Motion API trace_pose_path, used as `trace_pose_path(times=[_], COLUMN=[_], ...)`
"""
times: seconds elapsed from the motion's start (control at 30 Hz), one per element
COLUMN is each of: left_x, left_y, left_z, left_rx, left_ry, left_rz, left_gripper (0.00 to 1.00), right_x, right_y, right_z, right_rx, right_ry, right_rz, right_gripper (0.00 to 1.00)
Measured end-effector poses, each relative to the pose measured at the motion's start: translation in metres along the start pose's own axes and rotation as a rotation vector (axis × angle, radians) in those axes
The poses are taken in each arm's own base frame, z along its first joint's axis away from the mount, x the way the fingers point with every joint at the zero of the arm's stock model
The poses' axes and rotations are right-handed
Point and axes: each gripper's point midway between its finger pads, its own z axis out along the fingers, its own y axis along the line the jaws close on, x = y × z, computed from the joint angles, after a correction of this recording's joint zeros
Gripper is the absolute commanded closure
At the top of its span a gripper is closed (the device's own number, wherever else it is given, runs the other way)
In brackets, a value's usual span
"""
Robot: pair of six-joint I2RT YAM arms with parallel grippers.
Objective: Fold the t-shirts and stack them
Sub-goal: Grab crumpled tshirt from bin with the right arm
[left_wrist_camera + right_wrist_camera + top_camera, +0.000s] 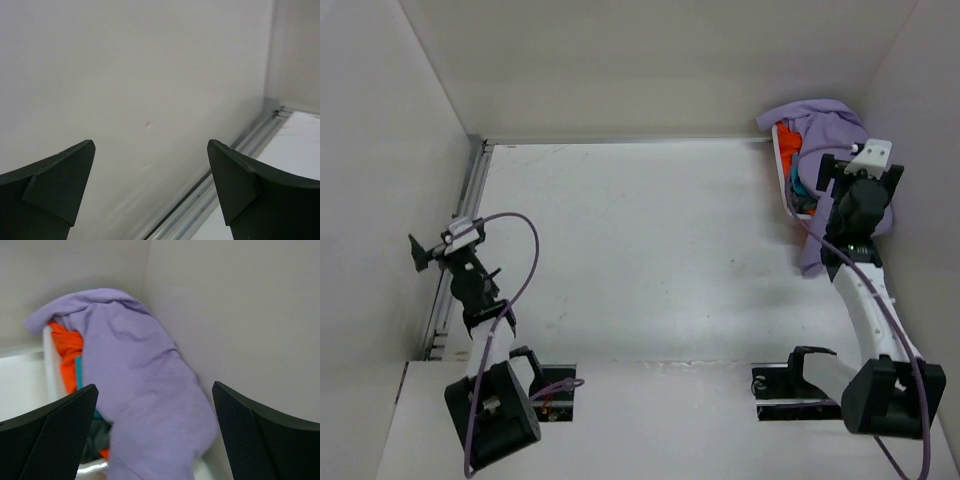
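White walls box in a white table (650, 260) on three sides, and its broad middle lies bare. At the far right corner a white basket (785, 185) holds all the t-shirts in one heap. The lavender shirt (145, 390) lies on top, draped over the basket's rim and spilling down its right side against the wall. Beneath it show the orange shirt (70, 352), a strip of the teal shirt (78, 375) and, low in the basket, a dark fold that is probably the dark grey shirt (97, 440).

The right gripper (155, 390) hovers over this heap with jaws spread wide and nothing between them. The left gripper (150, 147) hangs by the left edge, equally wide and empty, facing the wall above a metal rail (210, 195).

These shirts should be light and limp and may snag on one another, so a pinch will gather cloth rather than lift a shape. The lavender one looks like the right first pick. Taking it at a raised ridge near the top of the heap should peel it off without dragging the orange one or tipping the basket. Room is tight in that corner, with walls close behind and to the right. Pulling toward the table's centre gives open surface for spreading, folding and stacking.
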Motion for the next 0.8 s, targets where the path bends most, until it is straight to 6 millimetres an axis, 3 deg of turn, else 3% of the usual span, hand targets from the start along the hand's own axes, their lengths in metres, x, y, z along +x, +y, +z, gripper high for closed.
trace_pose_path(times=[0.03, 0.07, 0.13, 0.2, 0.27, 0.3, 0.37, 0.43, 0.53, 0.67, 0.73, 0.8], left_x=[-0.018, -0.053, -0.083, -0.115, -0.139, -0.147, -0.14, -0.115, -0.086, -0.059, -0.057, -0.057], left_y=[-0.018, -0.047, -0.071, -0.118, -0.161, -0.186, -0.226, -0.249, -0.257, -0.254, -0.254, -0.255], left_z=[0.01, 0.027, 0.038, 0.046, 0.039, 0.026, -0.013, -0.058, -0.092, -0.115, -0.119, -0.121], left_rx=[0.064, 0.174, 0.268, 0.46, 0.641, 0.757, 0.96, 1.12, 1.215, 1.252, 1.262, 1.266], left_ry=[-0.015, -0.035, -0.053, 0.016, 0.049, 0.084, 0.173, 0.311, 0.442, 0.545, 0.555, 0.552], left_rz=[0.012, 0.018, 0.011, -0.003, -0.038, -0.066, -0.101, -0.109, -0.095, -0.064, -0.056, -0.054], left_gripper=[0.0, 0.0, 0.0, 0.0, 0.0, 0.0, 0.0, 0.0, 0.0, 0.0, 0.0, 0.0], right_x=[-0.006, -0.005, 0.011, 0.043, 0.073, 0.088, 0.108, 0.121, 0.139, 0.165, 0.172, 0.177], right_y=[0.007, 0.013, 0.026, 0.036, 0.043, 0.046, 0.047, 0.044, 0.04, 0.044, 0.045, 0.042], right_z=[0.011, 0.02, 0.03, 0.028, 0.021, 0.016, 0.004, -0.005, -0.017, -0.027, -0.03, -0.03], right_rx=[-0.021, -0.038, -0.067, -0.084, -0.096, -0.101, -0.098, -0.079, -0.05, -0.027, -0.02, 0.001], right_ry=[0.033, 0.068, 0.161, 0.283, 0.395, 0.452, 0.542, 0.607, 0.695, 0.799, 0.828, 0.844], right_rz=[0.03, 0.049, 0.062, 0.057, 0.051, 0.045, 0.061, 0.091, 0.14, 0.181, 0.187, 0.202], right_gripper=[0.0, 0.0, 0.0, 0.07, 0.18, 0.3, 0.36, 0.36, 0.32, 0.34, 0.41, 0.58])
